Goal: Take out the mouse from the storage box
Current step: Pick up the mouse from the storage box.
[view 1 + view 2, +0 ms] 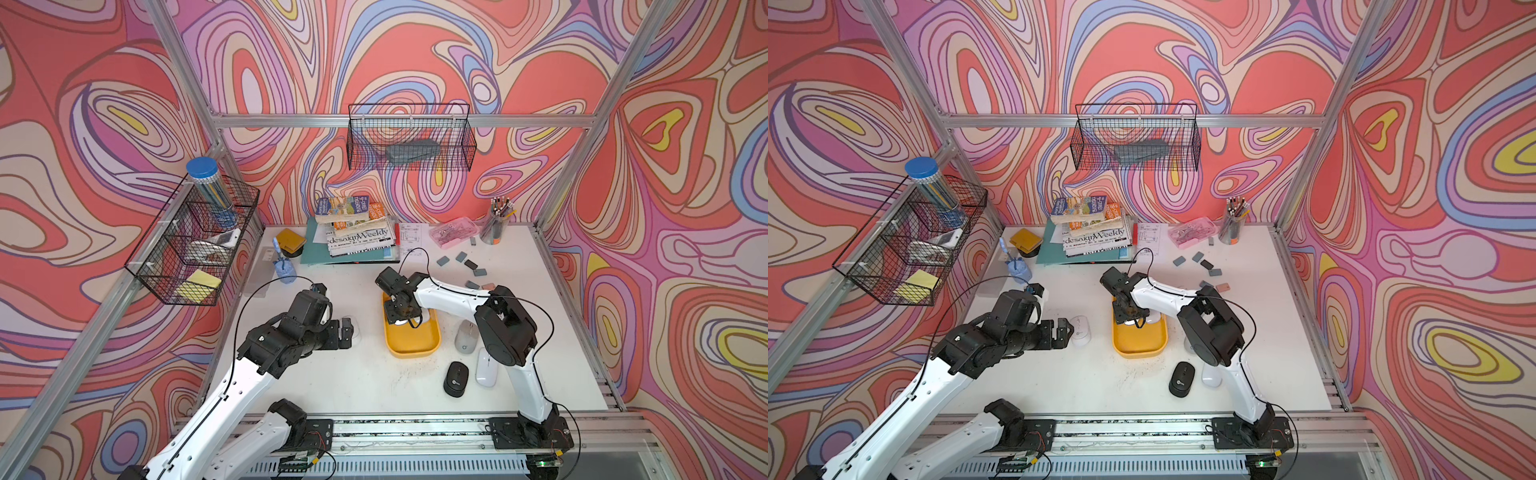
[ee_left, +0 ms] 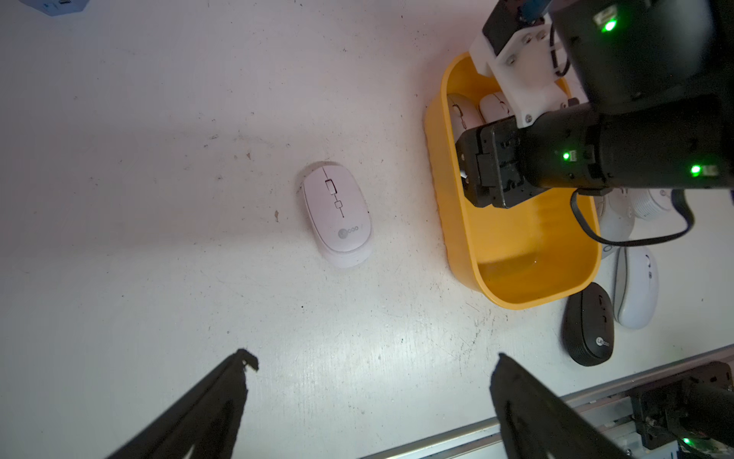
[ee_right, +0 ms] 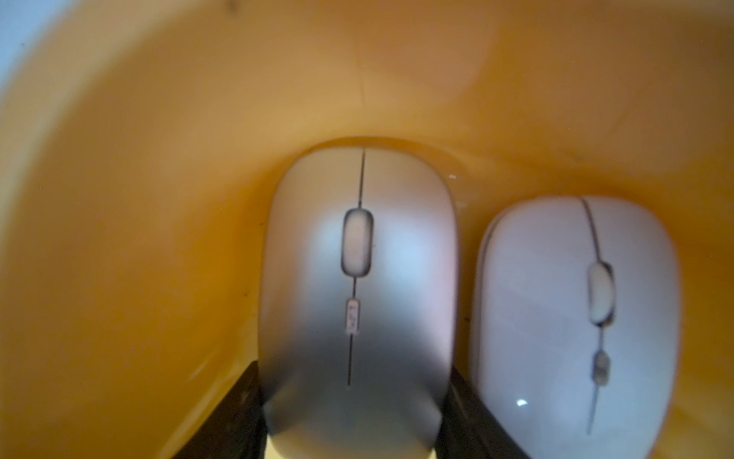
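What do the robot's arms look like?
The left arm and right arm have white shells and black joints, with a thin black cable looping along each. The left end effector and right end effector are black; green lights glow near the right one.

The right gripper [image 1: 1128,319] was down inside the yellow storage box [image 1: 1140,352], on a pale mouse [image 1: 1132,324]; the left gripper [image 1: 1066,330] hung beside a white mouse [image 1: 1080,331].

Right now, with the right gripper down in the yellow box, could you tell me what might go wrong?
1. The right gripper pinches the silver mouse by its smooth, rounded sides near the rear; it may slip during the lift.
2. The white mouse lies close beside one finger in the storage box and could get dragged along.
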{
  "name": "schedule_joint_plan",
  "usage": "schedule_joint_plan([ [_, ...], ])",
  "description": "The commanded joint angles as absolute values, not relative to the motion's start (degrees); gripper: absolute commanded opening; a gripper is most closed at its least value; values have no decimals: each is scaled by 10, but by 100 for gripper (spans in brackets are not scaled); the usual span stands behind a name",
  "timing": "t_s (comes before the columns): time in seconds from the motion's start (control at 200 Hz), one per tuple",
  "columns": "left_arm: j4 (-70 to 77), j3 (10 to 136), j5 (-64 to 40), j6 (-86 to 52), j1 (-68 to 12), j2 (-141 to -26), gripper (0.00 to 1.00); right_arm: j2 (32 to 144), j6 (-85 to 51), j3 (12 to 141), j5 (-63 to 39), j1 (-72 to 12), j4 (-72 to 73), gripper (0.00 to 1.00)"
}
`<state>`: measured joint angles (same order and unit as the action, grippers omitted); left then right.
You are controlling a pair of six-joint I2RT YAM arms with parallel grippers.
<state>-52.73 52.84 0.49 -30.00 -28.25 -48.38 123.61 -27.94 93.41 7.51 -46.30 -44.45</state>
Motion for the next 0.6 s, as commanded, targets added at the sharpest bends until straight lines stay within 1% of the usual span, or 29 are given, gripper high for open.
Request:
schedule_joint_plan([
  [0.0, -535, 526, 33, -301, -282, -473, 99, 1234, -288, 932, 114, -481, -434, 51],
  [0.16, -536, 526, 33, -301, -283, -473, 99, 1203, -292, 938, 129, -491, -443, 50],
  [0.401, -537, 525, 32, -302, -283, -475, 99, 1133, -296, 908, 139, -492, -438, 49],
  [0.596, -538, 526, 34, -302, -282, -473, 99, 1113, -296, 911, 146, -493, -445, 48],
])
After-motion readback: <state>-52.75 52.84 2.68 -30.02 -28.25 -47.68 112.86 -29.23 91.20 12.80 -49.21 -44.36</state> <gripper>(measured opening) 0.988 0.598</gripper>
